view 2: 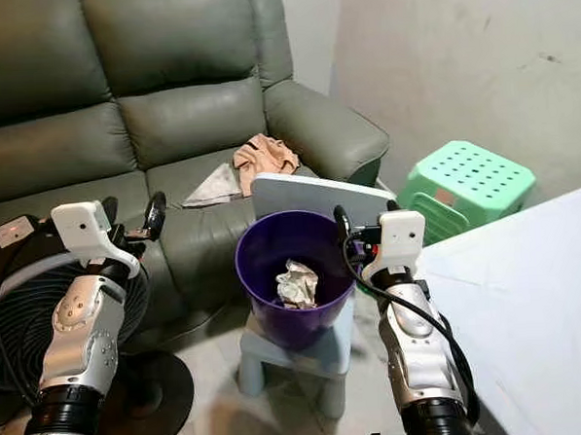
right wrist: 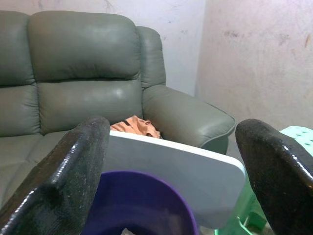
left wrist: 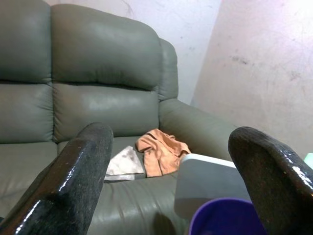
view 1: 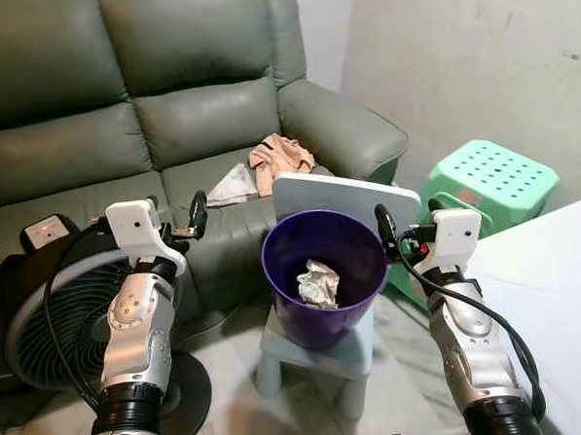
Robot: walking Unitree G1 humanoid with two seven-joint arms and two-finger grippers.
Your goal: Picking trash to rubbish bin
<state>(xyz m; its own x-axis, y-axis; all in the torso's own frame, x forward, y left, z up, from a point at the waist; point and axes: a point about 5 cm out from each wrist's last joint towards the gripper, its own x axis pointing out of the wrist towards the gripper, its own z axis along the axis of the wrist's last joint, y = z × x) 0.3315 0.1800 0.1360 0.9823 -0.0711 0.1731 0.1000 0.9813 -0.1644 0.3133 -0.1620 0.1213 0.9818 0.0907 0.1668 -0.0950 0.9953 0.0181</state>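
Two open, empty grippers, left gripper (view 1: 178, 218) and right gripper (view 1: 408, 226), flanking purple bin (view 1: 325, 274) (crumpled paper (view 1: 318, 282) inside); remaining sofa scrap (view 1: 232, 184) probably light, soft, best pinched at a raised fold.

Both my silver arms are raised, forearms rising from the 6 o'clock edge of the head view. My left gripper (view 1: 178, 218) sits at about 9 o'clock, fingers (left wrist: 73, 181) spread wide apart, nothing between them. My right gripper (view 1: 408, 226) sits at about 3 o'clock, fingers (right wrist: 68, 176) likewise parted and empty. Both wrists point forward.
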